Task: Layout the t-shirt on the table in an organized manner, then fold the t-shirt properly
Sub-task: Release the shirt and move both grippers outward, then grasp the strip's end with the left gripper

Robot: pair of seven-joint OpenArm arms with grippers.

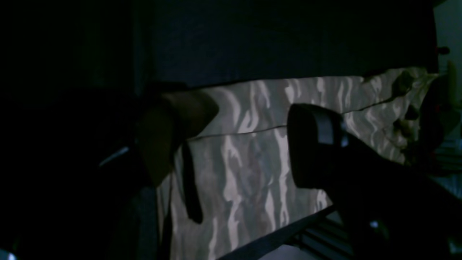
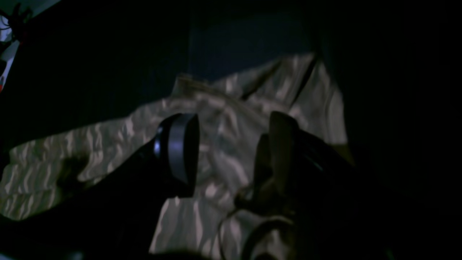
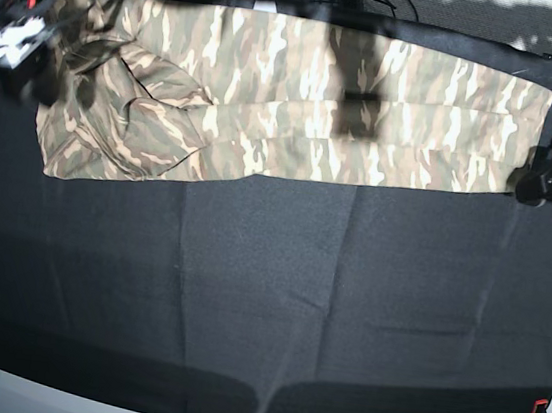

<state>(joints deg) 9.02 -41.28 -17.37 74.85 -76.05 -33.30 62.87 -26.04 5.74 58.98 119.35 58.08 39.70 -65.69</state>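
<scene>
shirt folded into long band along far edge of surface | left end effector open at shirt's hem end | right end effector open over collar end | risk: uneven lift skews fold

Camouflage t-shirt folded into a long band.
It lies flat across the upper part of the black-clothed table.

The table is viewed whole from overhead, while opposite ends of the t-shirt are viewed closely from both wrists.
</scene>
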